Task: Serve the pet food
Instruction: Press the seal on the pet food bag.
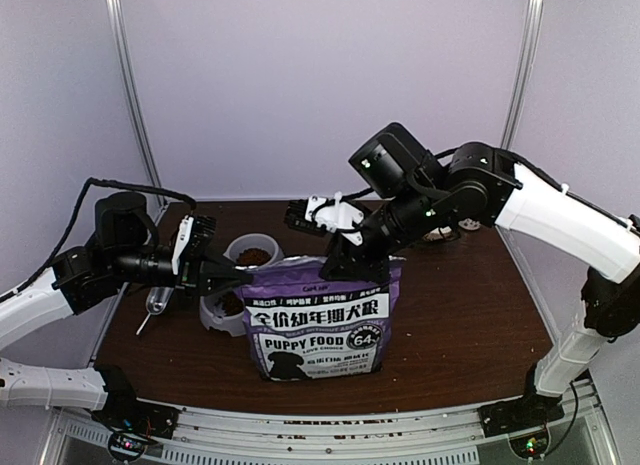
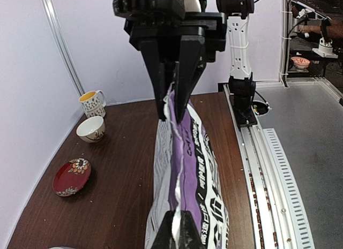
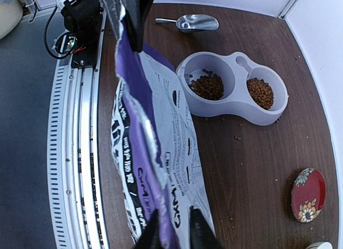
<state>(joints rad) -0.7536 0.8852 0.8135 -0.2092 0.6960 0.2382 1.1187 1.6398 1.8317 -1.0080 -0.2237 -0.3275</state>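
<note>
The pet food is brown kibble lying in both wells of a grey double bowl (image 3: 236, 102): one heap (image 3: 208, 86) and another (image 3: 261, 93). In the top view the bowl (image 1: 215, 317) sits left of the bag, with kibble (image 1: 253, 255) showing in its far well. A purple printed bag (image 1: 315, 320) stands upright at the table's middle. My left gripper (image 1: 238, 276) (image 2: 177, 214) is shut on the left end of the bag's top edge (image 2: 185, 152). My right gripper (image 1: 345, 257) (image 3: 174, 214) is closing on its right end. The bag's torn top edge (image 3: 153, 136) runs between them.
A metal scoop (image 3: 195, 22) (image 1: 157, 303) lies left of the bowl. A red plate (image 2: 71, 176) (image 3: 308, 194) and two cups (image 2: 91, 128) (image 2: 92, 100) sit at the far right. A few loose pellets (image 3: 236, 137) lie by the bowl. Metal rails (image 2: 268, 168) run along the near edge.
</note>
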